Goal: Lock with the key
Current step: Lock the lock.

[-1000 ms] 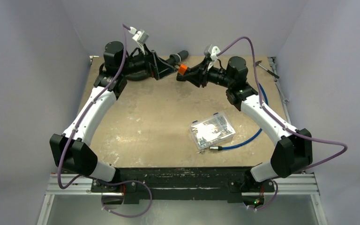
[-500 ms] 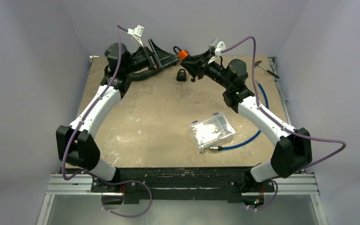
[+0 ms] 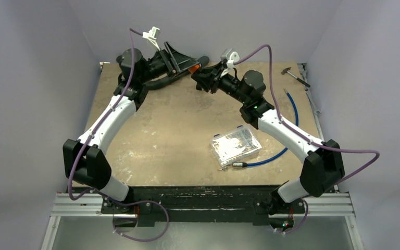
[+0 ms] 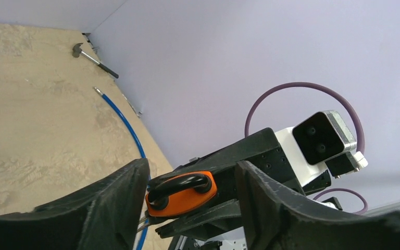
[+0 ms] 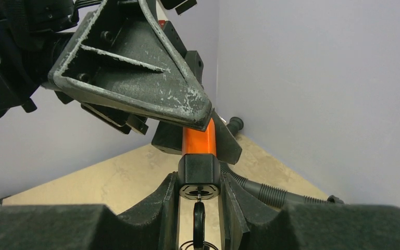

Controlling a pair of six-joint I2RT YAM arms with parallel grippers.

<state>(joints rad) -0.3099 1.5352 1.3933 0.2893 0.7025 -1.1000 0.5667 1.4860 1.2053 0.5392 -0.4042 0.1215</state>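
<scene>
Right pincer (image 5: 199,183) squeezing the black padlock (image 5: 198,169) between its fingers, key (image 5: 199,217) stuck in the keyhole on the side near its wrist, left pincer (image 4: 191,165) partly open and closing, the lock's orange top (image 4: 182,191) between its fingers.

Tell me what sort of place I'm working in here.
A robot test bench, probably in a lab: a scuffed table boxed in by plain lavender walls, an aluminium rail at the near edge, and loose props: a hammer, a blue cable and a clear box.
</scene>
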